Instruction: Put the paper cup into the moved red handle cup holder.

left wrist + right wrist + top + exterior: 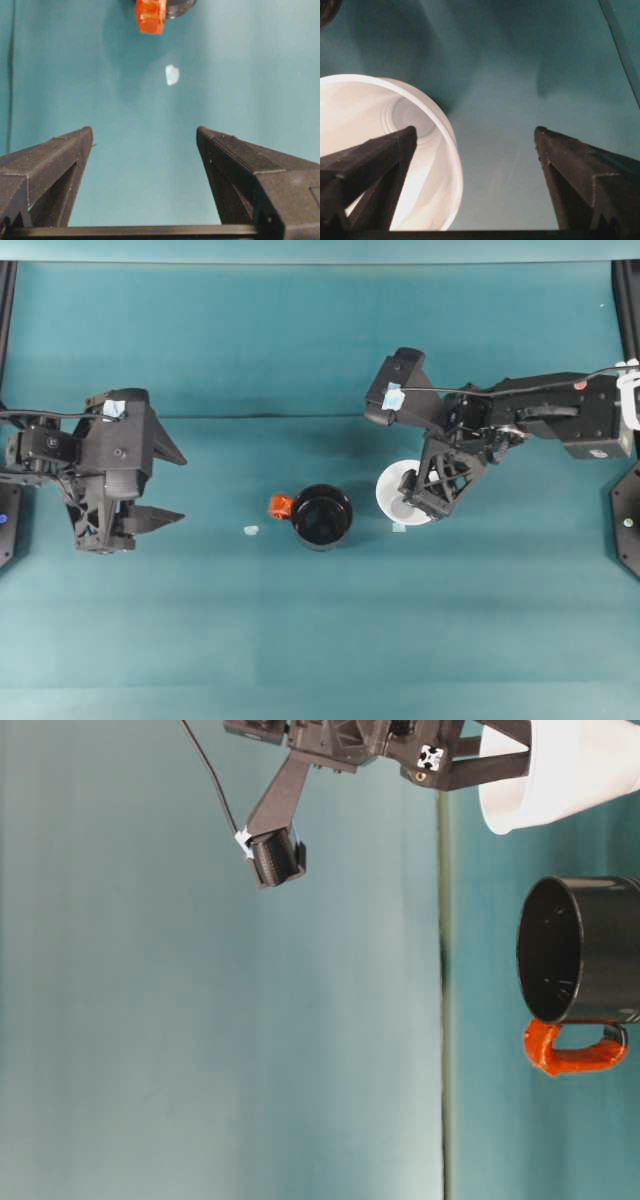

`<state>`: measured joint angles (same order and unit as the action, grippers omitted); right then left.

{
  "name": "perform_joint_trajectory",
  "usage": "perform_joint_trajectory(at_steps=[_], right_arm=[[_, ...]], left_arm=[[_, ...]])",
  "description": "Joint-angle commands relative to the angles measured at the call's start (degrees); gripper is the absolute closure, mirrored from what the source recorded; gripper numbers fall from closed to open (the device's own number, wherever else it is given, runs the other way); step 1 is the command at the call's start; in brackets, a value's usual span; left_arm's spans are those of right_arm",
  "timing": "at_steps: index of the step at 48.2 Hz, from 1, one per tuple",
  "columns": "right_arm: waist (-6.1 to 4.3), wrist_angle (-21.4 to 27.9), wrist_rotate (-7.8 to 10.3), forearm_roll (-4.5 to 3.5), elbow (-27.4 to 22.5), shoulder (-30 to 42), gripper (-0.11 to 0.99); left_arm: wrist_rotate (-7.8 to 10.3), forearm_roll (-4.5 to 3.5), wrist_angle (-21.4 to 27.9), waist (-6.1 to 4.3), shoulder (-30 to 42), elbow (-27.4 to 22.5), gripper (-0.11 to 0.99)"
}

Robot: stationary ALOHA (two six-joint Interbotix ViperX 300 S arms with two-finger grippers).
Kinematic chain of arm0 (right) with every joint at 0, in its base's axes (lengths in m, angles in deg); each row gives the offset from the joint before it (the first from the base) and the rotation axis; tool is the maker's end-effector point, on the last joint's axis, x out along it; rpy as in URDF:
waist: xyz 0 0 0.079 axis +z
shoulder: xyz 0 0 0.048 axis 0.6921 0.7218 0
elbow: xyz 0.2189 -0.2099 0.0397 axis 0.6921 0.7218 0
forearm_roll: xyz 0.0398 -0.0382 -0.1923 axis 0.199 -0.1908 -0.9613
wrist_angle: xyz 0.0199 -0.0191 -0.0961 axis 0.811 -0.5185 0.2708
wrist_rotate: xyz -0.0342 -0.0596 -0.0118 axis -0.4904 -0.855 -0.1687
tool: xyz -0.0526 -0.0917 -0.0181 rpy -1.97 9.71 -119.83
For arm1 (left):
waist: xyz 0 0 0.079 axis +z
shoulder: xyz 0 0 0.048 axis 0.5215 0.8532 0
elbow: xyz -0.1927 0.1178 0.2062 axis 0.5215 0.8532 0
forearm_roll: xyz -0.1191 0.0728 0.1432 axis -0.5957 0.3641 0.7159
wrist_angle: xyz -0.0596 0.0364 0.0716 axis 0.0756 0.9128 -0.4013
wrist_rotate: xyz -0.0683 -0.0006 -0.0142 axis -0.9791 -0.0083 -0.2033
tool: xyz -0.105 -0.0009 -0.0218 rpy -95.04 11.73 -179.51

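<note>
Cup (392, 488) stands upright on the teal table (300, 640), just right of the black holder (321, 517), with one finger (370, 165) of the spread right gripper (425, 495) reaching inside its rim. Nothing lies between cup and holder; a pale scrap (251, 530) sits left of the red handle (279, 506). Left gripper (165, 485) hangs spread and empty, well apart.

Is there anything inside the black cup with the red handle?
No. The holder looks empty: only its dark glossy inside shows from overhead and table level. The paper cup stands beside it, partly covered by the right gripper.

Matte black arms — lattice-framed grippers, tapered textured fingers (235, 165), thin black cables, pale blue tape tabs (114, 409)
</note>
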<state>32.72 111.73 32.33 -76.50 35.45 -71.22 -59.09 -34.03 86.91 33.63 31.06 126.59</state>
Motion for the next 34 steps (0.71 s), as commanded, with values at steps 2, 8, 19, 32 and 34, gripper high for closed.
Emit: perform_joint_trajectory(at_steps=[2,8,19,32,34], right_arm=[[0.44,-0.79,0.26,0.09,-0.7,-0.53,0.27],[1.32,-0.7,0.26,0.18,-1.05,-0.53,0.61],[2.46,0.18,0.26,0.79,-1.05,-0.53,0.95],[2.64,0.18,0.35,1.32,-1.41,-0.53,0.98],[2.64,0.18,0.35,1.32,-1.49,-0.53,0.98]], left_arm=[[0.0,0.18,-0.26,-0.09,-0.44,-0.62,-0.04],[0.0,0.18,-0.26,-0.09,-0.44,-0.62,-0.04],[0.0,0.18,-0.26,-0.09,-0.44,-0.62,-0.04],[0.0,0.18,-0.26,-0.09,-0.44,-0.62,-0.04],[0.0,0.09,-0.26,-0.09,-0.44,-0.62,-0.04]])
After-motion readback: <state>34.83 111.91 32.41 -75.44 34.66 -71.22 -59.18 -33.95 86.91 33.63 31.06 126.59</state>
